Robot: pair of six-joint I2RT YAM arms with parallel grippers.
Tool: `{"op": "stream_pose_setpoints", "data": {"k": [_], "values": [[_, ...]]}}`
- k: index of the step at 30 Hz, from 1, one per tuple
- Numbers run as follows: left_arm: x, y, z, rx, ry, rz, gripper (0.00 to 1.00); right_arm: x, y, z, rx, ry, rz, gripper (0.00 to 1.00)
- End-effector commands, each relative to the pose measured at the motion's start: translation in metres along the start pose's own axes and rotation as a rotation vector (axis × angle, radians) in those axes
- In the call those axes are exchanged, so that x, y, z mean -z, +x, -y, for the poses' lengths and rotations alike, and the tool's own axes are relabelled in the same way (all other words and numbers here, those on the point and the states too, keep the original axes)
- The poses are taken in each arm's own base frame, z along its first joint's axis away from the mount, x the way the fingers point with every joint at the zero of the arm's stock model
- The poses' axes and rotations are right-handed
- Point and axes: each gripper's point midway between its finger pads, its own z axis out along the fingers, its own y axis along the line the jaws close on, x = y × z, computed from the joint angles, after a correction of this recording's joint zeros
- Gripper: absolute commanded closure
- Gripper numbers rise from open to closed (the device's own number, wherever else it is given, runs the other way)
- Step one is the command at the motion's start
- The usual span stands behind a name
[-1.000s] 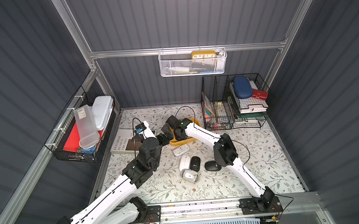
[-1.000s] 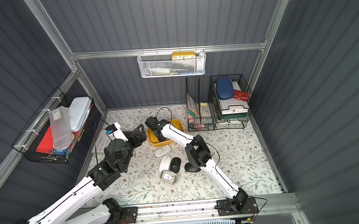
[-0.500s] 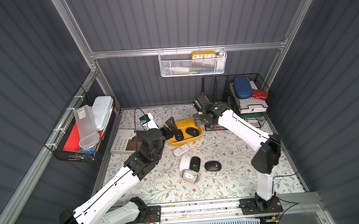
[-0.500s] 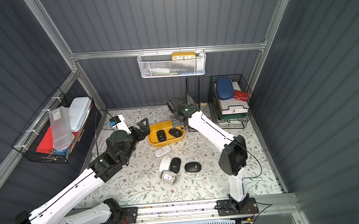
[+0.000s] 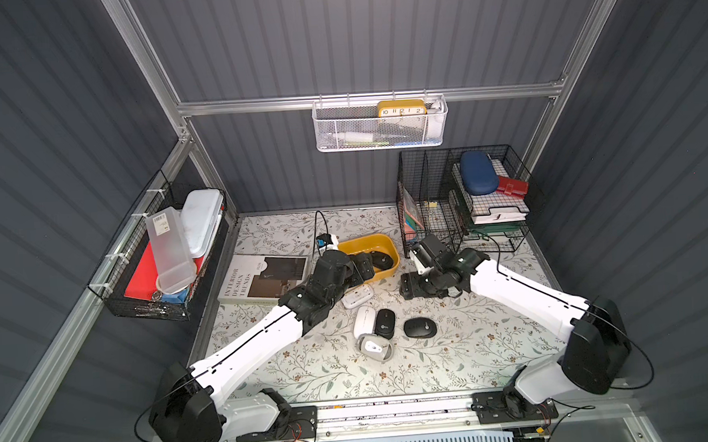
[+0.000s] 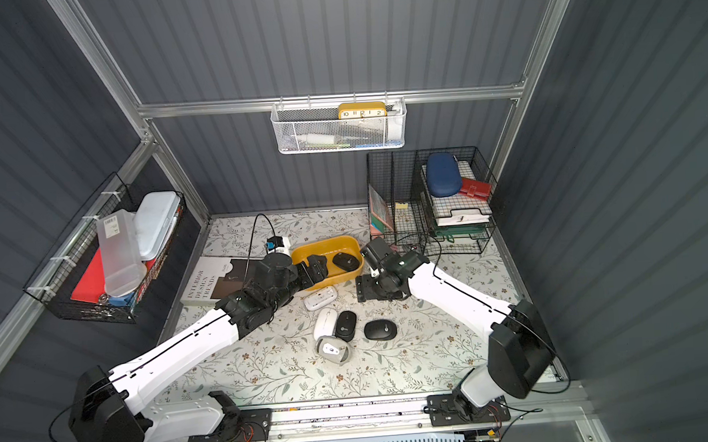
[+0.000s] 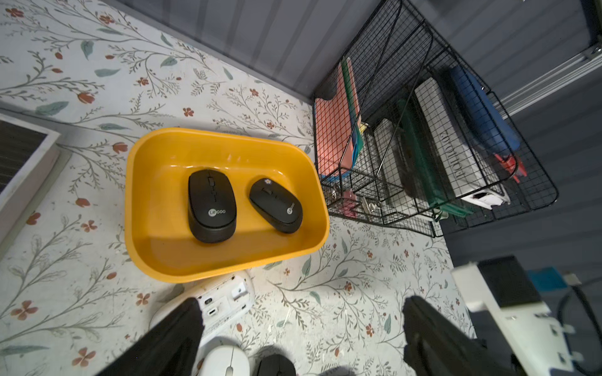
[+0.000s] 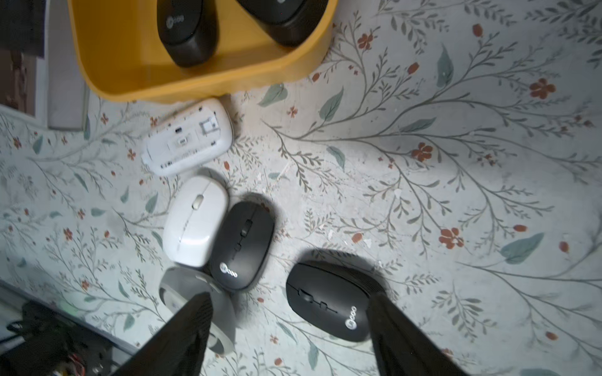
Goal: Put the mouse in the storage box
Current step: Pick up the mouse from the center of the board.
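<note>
Nearest the front edge of the worktop (image 5: 455, 362) (a sheet printed with leaves and small red flowers) lies a grey mouse (image 5: 374, 347), pressed up to the pair behind it. That pair is a white mouse (image 5: 363, 319) and a black mouse (image 5: 384, 322), side by side and touching. A second black mouse (image 5: 420, 328) lies alone just to their right. Further back, an upturned white mouse (image 5: 357, 295) lies belly up, just beside the near wall of the storage box (image 7: 228, 260).

The right gripper (image 8: 288, 299) hangs above the worktop to the right of the box, nearer the front than both it and the wire organiser (image 5: 425, 176). Its jaws are spread wide with nothing in them (its wrist camera looks down on the loose mice). The left gripper (image 7: 301, 304) hangs over the near left part of the box, also spread wide and holding nothing.

The box stands near the middle of the worktop, towards the back edge. Inside it lie a larger black mouse (image 7: 211, 205) and a smaller black mouse (image 7: 276, 205), tops up, close together but apart. In both top views the left arm covers the larger one.

A book (image 5: 263, 276) lies flat at the left edge, level with the box. The organiser fills the far right corner. On the back wall hangs a mesh basket (image 5: 381, 133) with a yellow clock (image 5: 401, 108) in it, and on the left wall a wire basket (image 5: 140, 308) holding plastic cases.
</note>
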Motion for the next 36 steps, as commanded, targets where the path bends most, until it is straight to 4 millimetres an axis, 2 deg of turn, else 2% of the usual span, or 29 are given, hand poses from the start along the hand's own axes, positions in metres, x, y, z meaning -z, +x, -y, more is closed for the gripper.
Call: {"op": "stream_pose_setpoints", "data": {"k": [1, 4, 8, 12, 18, 29, 36], "values": [[0.008, -0.002, 0.002, 0.027, 0.027, 0.008, 0.01, -0.003, 0.039, 0.026, 0.095, 0.083, -0.105, 0.15], [0.007, -0.006, 0.002, 0.028, 0.025, 0.028, 0.01, -0.011, 0.066, 0.02, 0.101, 0.0, -0.191, 0.09], [0.002, -0.007, 0.0, 0.016, 0.011, 0.036, 0.01, -0.016, 0.074, 0.023, 0.081, -0.002, -0.198, 0.04], [0.001, -0.004, -0.002, 0.012, 0.004, 0.033, 0.01, -0.017, 0.088, 0.04, 0.104, 0.137, -0.261, 0.04], [0.011, -0.01, -0.003, 0.017, 0.013, 0.067, 0.01, -0.028, 0.107, 0.046, 0.128, 0.26, -0.349, 0.04], [0.008, -0.009, -0.006, 0.009, 0.001, 0.072, 0.01, -0.057, 0.096, 0.051, 0.198, 0.35, -0.356, 0.01], [0.011, -0.014, -0.005, 0.008, 0.007, 0.091, 0.01, -0.073, 0.081, 0.05, 0.238, 0.374, -0.336, 0.01]]}}
